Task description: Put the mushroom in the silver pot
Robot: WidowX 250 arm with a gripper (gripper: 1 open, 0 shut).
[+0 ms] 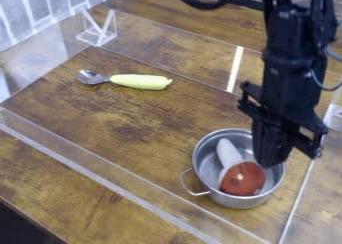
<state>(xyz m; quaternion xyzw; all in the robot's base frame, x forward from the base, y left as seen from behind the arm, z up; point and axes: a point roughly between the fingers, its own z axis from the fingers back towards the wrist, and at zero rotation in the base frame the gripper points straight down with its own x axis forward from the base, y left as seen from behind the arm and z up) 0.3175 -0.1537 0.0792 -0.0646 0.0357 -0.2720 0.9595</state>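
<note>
The silver pot (203, 164) stands on the wooden table at the lower right. My black gripper (262, 164) points straight down into it, no longer holding the mushroom (245, 178). The reddish-brown cap rests low inside the pot, near its bottom, and the pale stem angles up to the left beside my fingers (274, 148). Whether the cap touches the pot's floor I cannot tell. The arm hides the pot's far right rim.
A small metal spoon with a long yellow-green handle lies at the left. Clear acrylic walls (94, 173) fence the work area, and a clear stand (96, 28) sits at the back left.
</note>
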